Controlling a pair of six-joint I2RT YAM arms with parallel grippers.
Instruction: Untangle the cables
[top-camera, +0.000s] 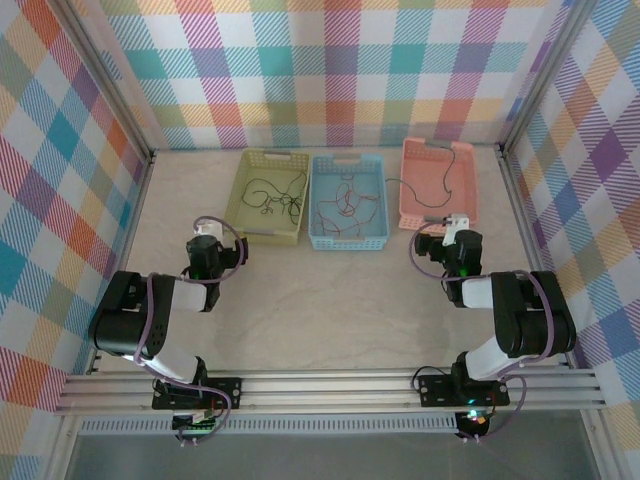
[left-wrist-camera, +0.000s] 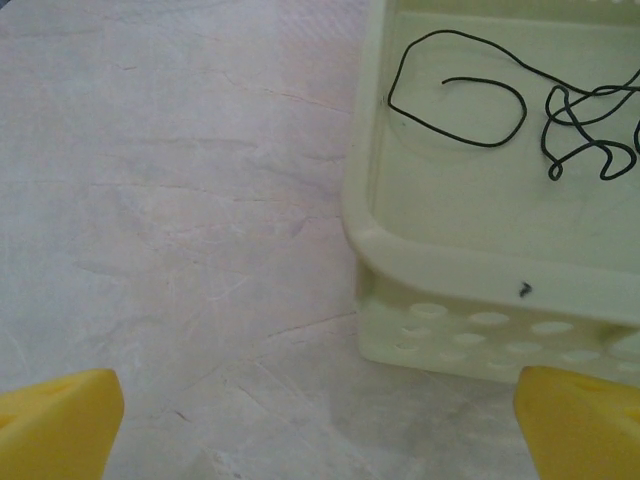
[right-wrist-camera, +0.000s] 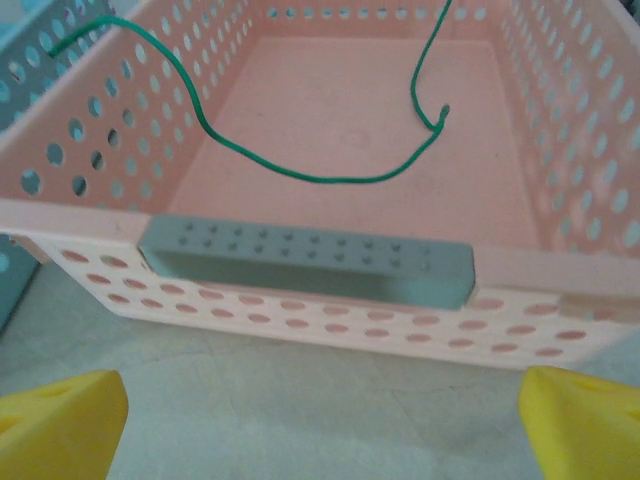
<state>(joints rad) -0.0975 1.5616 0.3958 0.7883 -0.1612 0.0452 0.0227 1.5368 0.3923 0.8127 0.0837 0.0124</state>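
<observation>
Plainly, three baskets sit in a row across the upper middle of the top view: the yellow basket (top-camera: 243, 200) at left, the blue basket (top-camera: 348, 243) in the centre, the pink basket (top-camera: 412, 190) at right. The black cable (left-wrist-camera: 478, 146) lies in loose loops inside the yellow basket. The red cable (top-camera: 345, 207) sprawls tangled in the blue one. The green cable (right-wrist-camera: 300, 176) curves across the pink floor and climbs over that basket's left wall toward the blue basket. The left claw (top-camera: 205, 238) hangs over the bare surface (top-camera: 330, 300) just below the yellow basket's near left corner, its fingers (left-wrist-camera: 60, 420) spread wide, gripping nothing. The right claw (top-camera: 457, 223) faces the pink basket's near wall, likewise spread and empty.
</observation>
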